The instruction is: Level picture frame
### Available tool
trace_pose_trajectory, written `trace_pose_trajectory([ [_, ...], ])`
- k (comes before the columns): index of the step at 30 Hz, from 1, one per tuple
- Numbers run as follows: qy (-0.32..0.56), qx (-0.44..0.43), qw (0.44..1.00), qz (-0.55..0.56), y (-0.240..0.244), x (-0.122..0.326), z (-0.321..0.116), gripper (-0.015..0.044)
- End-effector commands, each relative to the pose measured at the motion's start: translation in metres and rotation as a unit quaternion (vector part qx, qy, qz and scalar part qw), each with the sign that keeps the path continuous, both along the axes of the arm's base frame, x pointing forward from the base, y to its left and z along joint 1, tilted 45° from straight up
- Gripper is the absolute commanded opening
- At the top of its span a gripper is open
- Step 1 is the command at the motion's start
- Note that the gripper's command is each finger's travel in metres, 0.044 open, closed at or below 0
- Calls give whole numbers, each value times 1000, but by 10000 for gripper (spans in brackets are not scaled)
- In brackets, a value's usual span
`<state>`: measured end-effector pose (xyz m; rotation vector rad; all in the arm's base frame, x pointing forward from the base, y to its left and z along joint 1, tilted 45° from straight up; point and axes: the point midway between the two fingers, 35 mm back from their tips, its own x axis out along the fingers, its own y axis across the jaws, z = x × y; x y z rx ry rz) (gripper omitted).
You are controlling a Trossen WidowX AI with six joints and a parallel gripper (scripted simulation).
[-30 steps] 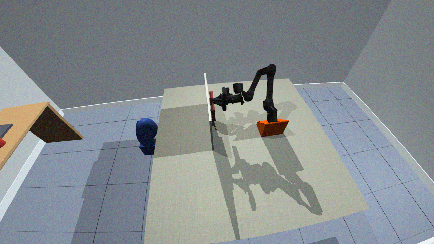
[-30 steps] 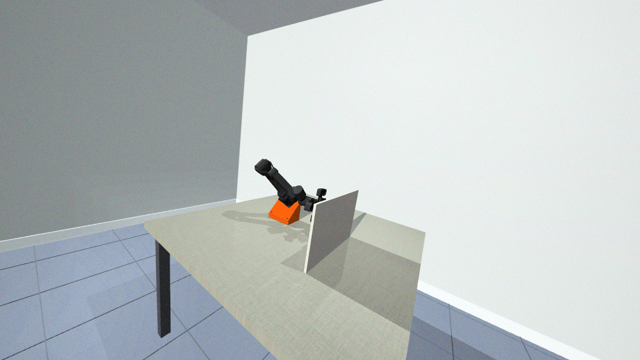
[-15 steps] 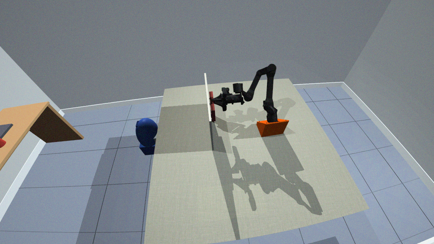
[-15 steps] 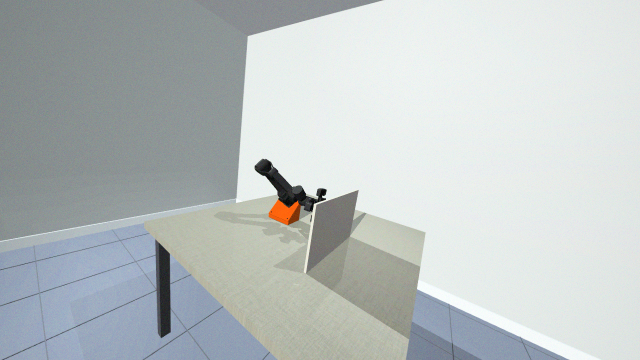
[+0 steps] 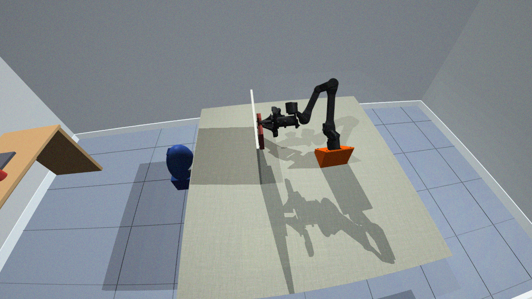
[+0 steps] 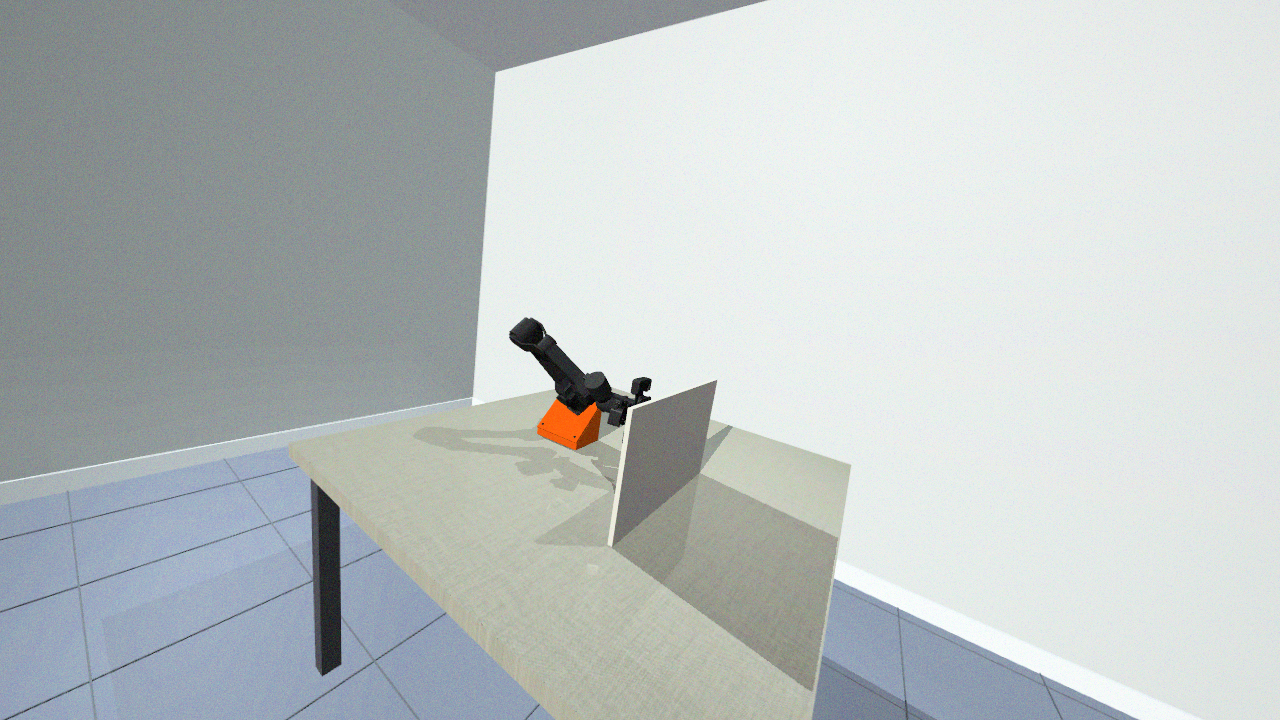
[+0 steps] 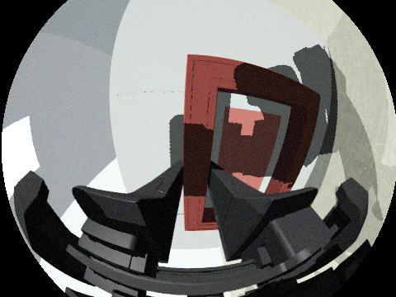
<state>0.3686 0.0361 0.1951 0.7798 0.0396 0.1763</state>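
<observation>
The picture frame [image 5: 262, 138] [image 7: 197, 91] is red with a grey inner border and a dark red picture, partly in shadow. It is in front of the upright white panel [image 5: 253, 111] [image 6: 666, 465] [image 7: 148, 82]. My gripper [image 5: 260, 122] [image 7: 195, 165] is shut on one bar of the frame, a finger on each side of it. The wrist view is turned and distorted, so I cannot tell whether the frame is level. The screw and the notched strip are hidden behind the frame. In the exterior view the panel hides the frame and the fingertips.
The panel stands upright on the pale table [image 5: 223, 223] [image 6: 447, 528]. The arm rises from an orange base [image 5: 333, 158] [image 6: 568, 428] on the gripper's side of the panel. A blue rounded object [image 5: 179, 161] and a wooden desk [image 5: 33, 137] are beyond the table at left.
</observation>
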Motion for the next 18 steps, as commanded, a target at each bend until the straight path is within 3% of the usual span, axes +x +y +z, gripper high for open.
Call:
trace_pose_trajectory([
  [1,1,9,1000,1,0,0,0,0],
  [2,1,9,1000,1,0,0,0,0],
  [12,1,4,1000,0,0,0,0,260],
  [18,-1,-2,1000,1,-4,-12,3,260],
])
